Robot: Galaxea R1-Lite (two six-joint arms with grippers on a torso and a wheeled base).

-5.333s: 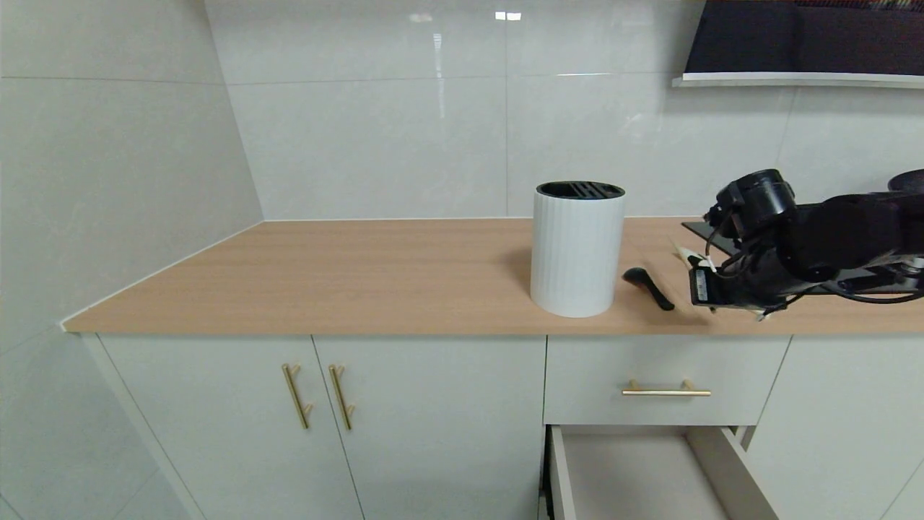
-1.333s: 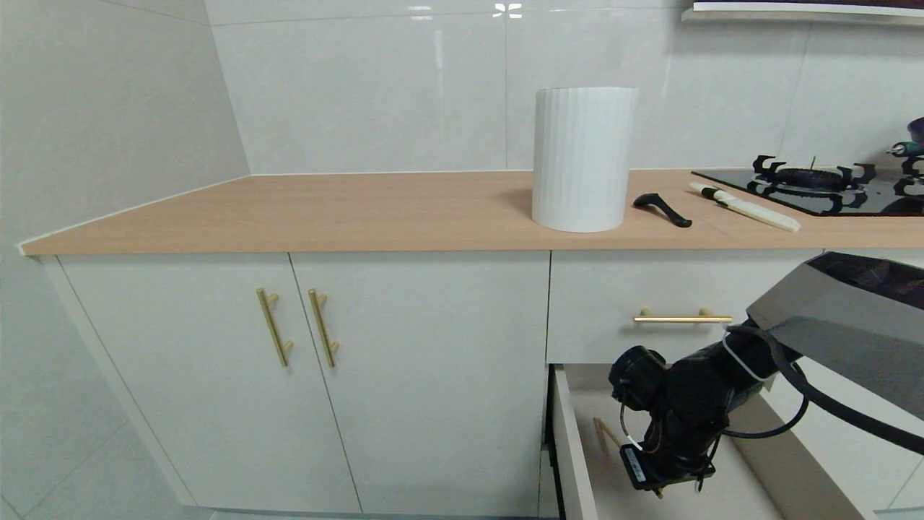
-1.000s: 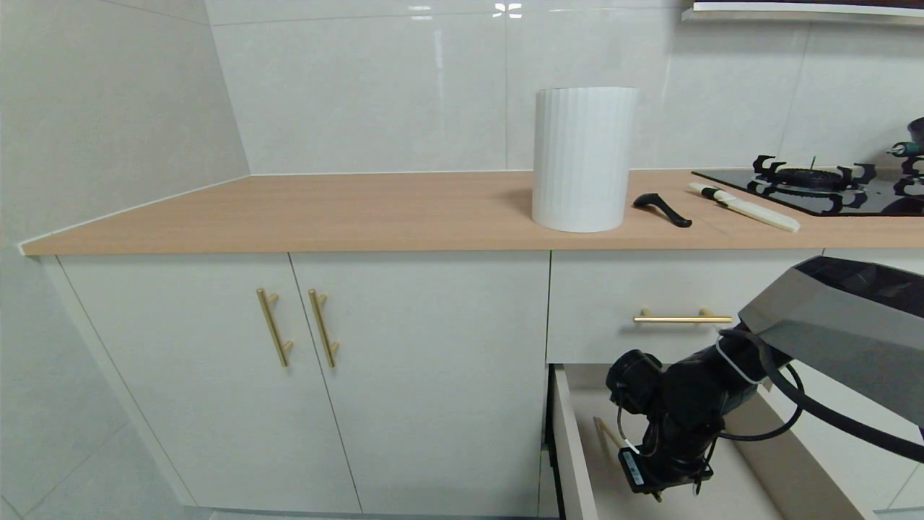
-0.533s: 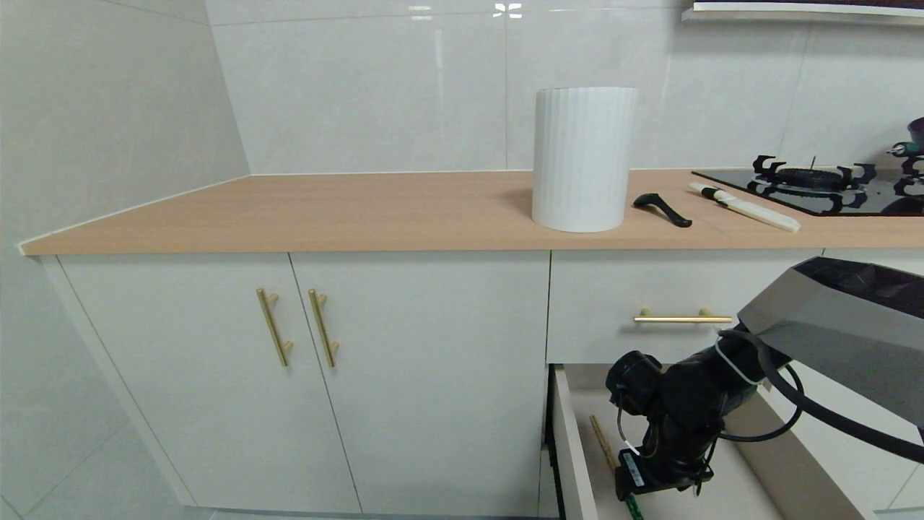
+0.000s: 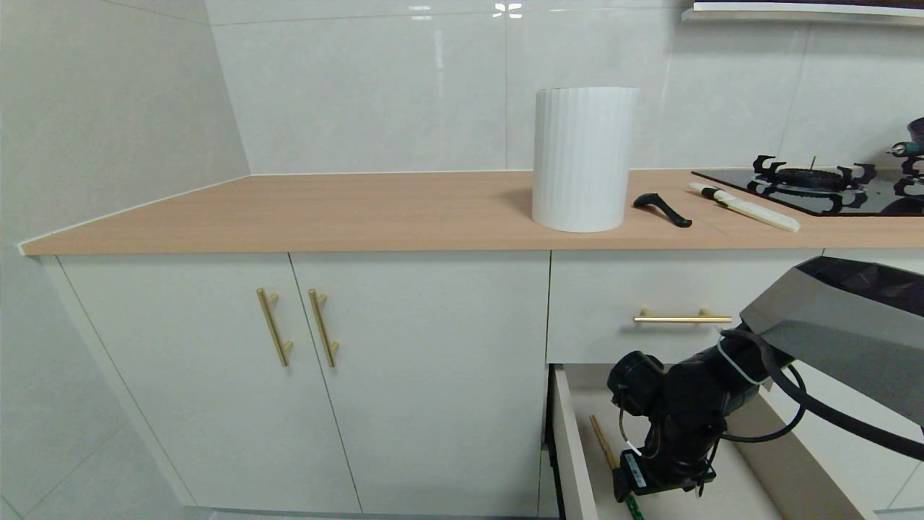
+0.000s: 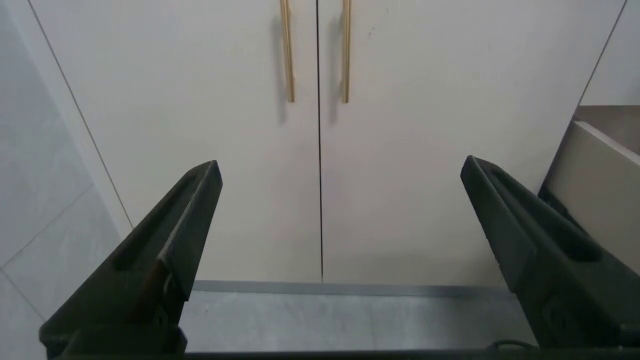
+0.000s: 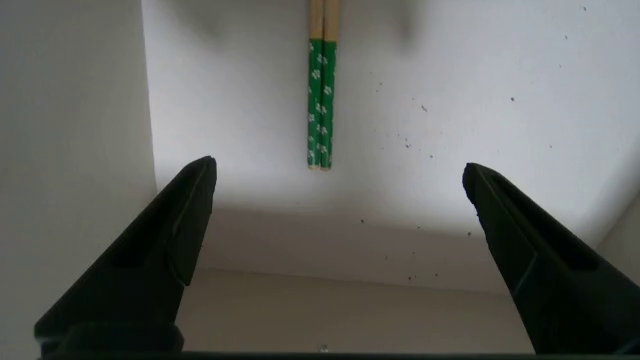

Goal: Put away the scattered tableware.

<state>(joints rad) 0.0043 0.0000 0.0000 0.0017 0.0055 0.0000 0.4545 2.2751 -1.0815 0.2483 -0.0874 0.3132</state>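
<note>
Green-ended chopsticks [image 7: 322, 85], 2 side by side, lie in the open drawer [image 5: 570, 448] at the head view's lower right; long axis along its left wall, green ends toward the drawer front; right gripper [image 7: 338, 175] released, empty, apart from them; left gripper [image 6: 338, 172] spread wide, facing cabinet doors [image 6: 420, 140].

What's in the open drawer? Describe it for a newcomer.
Under the wooden countertop, look into the pulled-out white drawer. Near its left wall lies a pair of wooden chopsticks; their green patterned ends set them apart from the counter's cream knife.
</note>
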